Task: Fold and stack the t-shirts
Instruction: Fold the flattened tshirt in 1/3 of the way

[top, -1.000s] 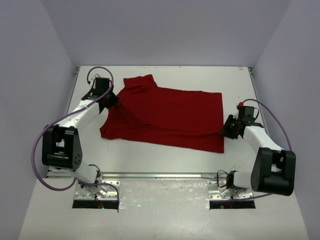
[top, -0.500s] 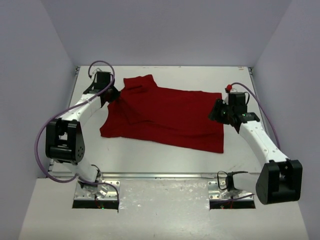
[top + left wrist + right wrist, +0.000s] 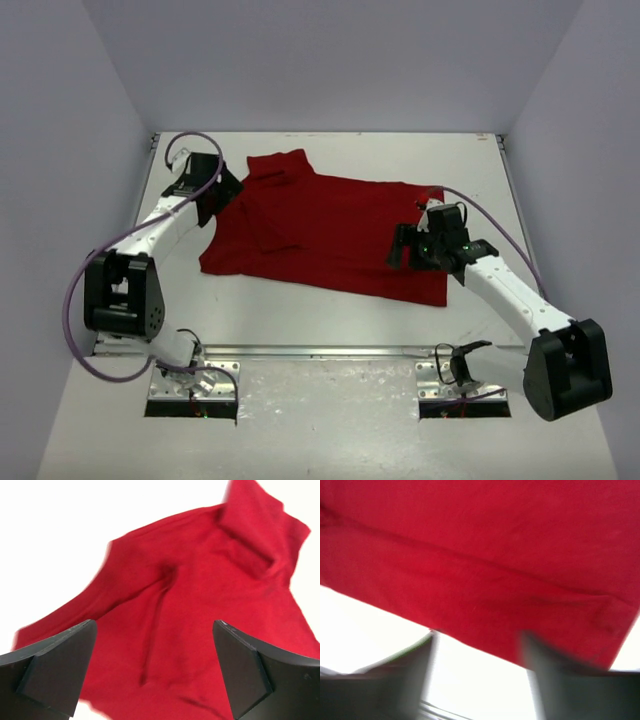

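We are seeing one dark red t-shirt point(image 3: 330, 235) lying on the white worktop point(image 3: 330, 310). It is lying mostly flat across the middle, and its folded-over part is reaching toward the far edge, closer to the far-left corner. The cloth is showing some creases on its left half.

The left tool point(image 3: 225, 195) is hanging at the left side of the t-shirt, near the far-left corner of the worktop. In the left wrist view its jaws are standing wide apart, with nothing between them and only the cloth lying below.

The right tool point(image 3: 400, 245) is hanging over the right part of the t-shirt, close to its near hem. The right wrist view is blurred, but the two fingers point(image 3: 427, 652) are standing apart and are gripping nothing. Between them we are seeing the hem and the bare worktop.
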{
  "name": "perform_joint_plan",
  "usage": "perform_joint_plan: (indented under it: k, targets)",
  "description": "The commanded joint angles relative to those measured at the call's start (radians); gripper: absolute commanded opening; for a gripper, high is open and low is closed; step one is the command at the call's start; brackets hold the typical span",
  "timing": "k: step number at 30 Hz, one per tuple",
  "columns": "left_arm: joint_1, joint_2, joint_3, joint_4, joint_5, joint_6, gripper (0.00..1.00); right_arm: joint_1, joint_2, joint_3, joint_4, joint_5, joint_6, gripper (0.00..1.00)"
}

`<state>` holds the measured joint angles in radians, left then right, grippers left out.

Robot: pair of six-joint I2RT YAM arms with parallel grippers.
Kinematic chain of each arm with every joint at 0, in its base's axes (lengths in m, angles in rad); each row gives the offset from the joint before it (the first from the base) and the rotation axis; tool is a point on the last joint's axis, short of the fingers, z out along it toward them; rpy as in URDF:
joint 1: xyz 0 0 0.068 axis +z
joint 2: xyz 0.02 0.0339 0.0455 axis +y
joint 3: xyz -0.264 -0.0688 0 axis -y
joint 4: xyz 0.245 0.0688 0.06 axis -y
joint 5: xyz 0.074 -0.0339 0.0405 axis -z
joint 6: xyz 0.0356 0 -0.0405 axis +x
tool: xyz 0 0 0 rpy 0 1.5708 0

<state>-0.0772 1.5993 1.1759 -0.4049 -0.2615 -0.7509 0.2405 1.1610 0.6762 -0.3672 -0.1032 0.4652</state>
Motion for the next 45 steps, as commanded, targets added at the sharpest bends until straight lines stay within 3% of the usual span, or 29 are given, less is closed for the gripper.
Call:
perform_joint_plan:
  k: [1, 2, 5, 7, 8, 12, 17, 20, 23, 27, 28, 34, 37, 45]
  targets:
    - [-0.013, -0.208, -0.114, -0.084, -0.129, -0.057, 1.00, 0.059, 0.013, 0.000, 0.002, 0.066, 0.013, 0.92]
    - [-0.024, -0.249, -0.202, -0.101, -0.172, -0.071, 1.00, 0.059, 0.003, -0.013, -0.010, 0.104, 0.026, 0.99]
    - [-0.039, -0.367, -0.384, -0.065, -0.171, -0.065, 1.00, 0.045, -0.030, -0.046, -0.055, 0.181, 0.056, 0.99]
    - [-0.039, -0.387, -0.445, -0.081, -0.182, -0.082, 0.94, 0.017, -0.049, -0.073, -0.059, 0.117, 0.062, 0.99]
    - [-0.039, -0.387, -0.462, -0.081, -0.188, -0.088, 0.88, -0.015, -0.050, -0.084, -0.065, 0.108, 0.069, 0.99]
    - [-0.038, -0.369, -0.495, -0.054, -0.171, -0.076, 0.81, -0.153, -0.031, -0.135, -0.070, 0.042, 0.053, 0.99]
    - [-0.039, -0.322, -0.515, -0.045, -0.156, -0.096, 0.79, -0.175, 0.026, -0.133, -0.088, 0.097, 0.038, 0.99]
    - [-0.039, -0.317, -0.558, 0.055, -0.125, -0.099, 0.77, -0.175, 0.034, -0.150, -0.058, 0.119, 0.029, 0.99]
    - [-0.038, -0.265, -0.562, 0.098, -0.105, -0.082, 0.62, -0.175, 0.055, -0.150, -0.056, 0.125, 0.036, 0.99]
    - [-0.036, -0.170, -0.535, 0.110, -0.090, -0.079, 0.28, -0.193, 0.048, -0.188, -0.026, 0.151, 0.059, 0.99]
    - [-0.038, -0.162, -0.533, 0.109, -0.093, -0.079, 0.25, -0.199, 0.049, -0.193, -0.022, 0.145, 0.059, 0.99]
    - [-0.038, -0.163, -0.526, 0.090, -0.191, -0.067, 0.18, -0.227, 0.060, -0.207, -0.001, 0.087, 0.056, 0.97]
    - [-0.038, -0.188, -0.538, 0.112, -0.206, -0.035, 0.00, -0.225, 0.026, -0.219, 0.007, 0.056, 0.053, 0.98]
    - [-0.038, -0.185, -0.513, 0.103, -0.246, 0.008, 0.00, -0.227, 0.123, -0.175, -0.009, 0.082, 0.009, 0.92]
